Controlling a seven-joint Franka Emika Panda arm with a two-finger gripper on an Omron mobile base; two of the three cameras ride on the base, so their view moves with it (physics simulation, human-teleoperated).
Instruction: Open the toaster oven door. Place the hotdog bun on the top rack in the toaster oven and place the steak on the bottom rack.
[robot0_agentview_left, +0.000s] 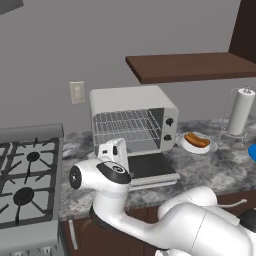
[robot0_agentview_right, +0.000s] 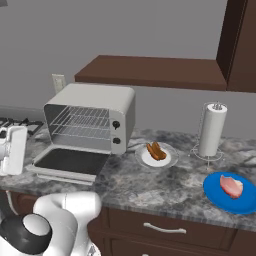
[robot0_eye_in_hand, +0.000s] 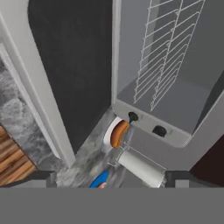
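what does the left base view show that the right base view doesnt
Left base view alone: the black-grated stove burners in full. Right base view alone: the pink-red oval steak on a round blue plate. Both share the boxy white-grey toaster oven with its dark-glass door dropped open, the tan hotdog bun on a white dish, and a paper towel roll.

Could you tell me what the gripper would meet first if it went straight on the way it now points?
Probably the toaster oven or its lowered toaster oven door: both lie ahead of the open gripper, though depth is hard to judge.
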